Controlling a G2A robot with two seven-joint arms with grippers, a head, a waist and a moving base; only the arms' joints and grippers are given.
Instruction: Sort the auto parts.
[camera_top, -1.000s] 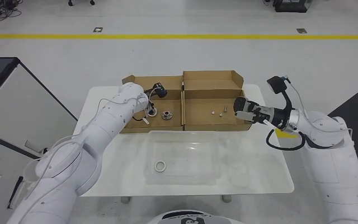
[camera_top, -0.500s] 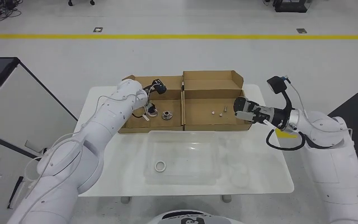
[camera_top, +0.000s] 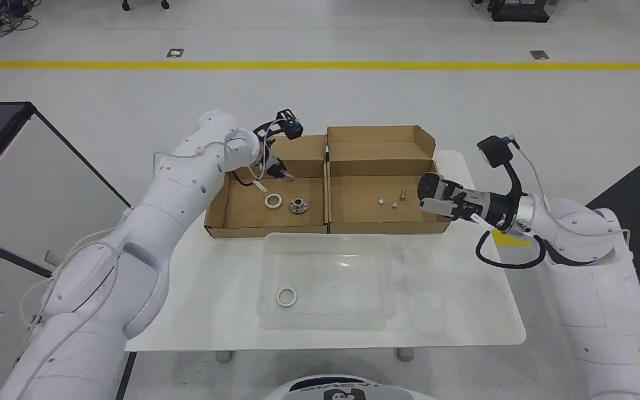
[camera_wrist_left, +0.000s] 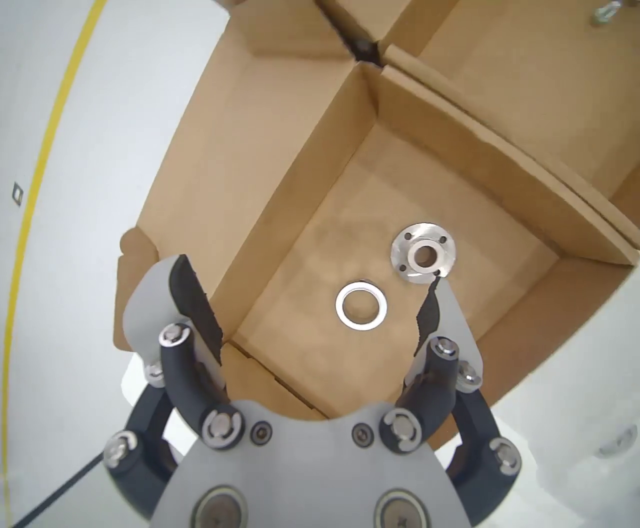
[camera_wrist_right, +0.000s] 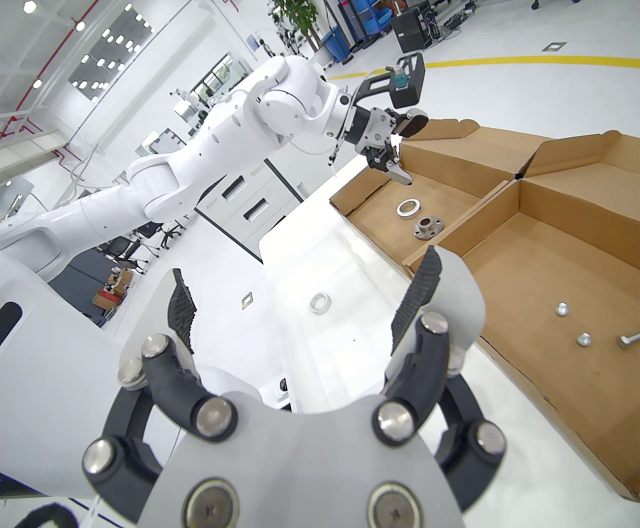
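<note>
Two metal parts lie on the floor of the left cardboard box: a flat washer and, just beside it, a flanged hub with small bolt holes round its collar. A third piece, a pale ring, sits alone in the clear tray nearer the robot. Three small fasteners are scattered in the right box. The left jaws hang spread wide and empty above the left box, roughly over the washer. The right jaws, likewise parted and holding nothing, hover by the outer end of the right box above the surface. The ring in the tray looks like the piece left to sort (a judgement from its lying apart from the boxed parts). It should be light, rigid and smooth, so it may skate on the slick tray floor. Pinching across its outer edge, or with one jaw inside the hole, seems safer than pressing on its face. The hub, probably heavier, offers its raised collar.
</note>
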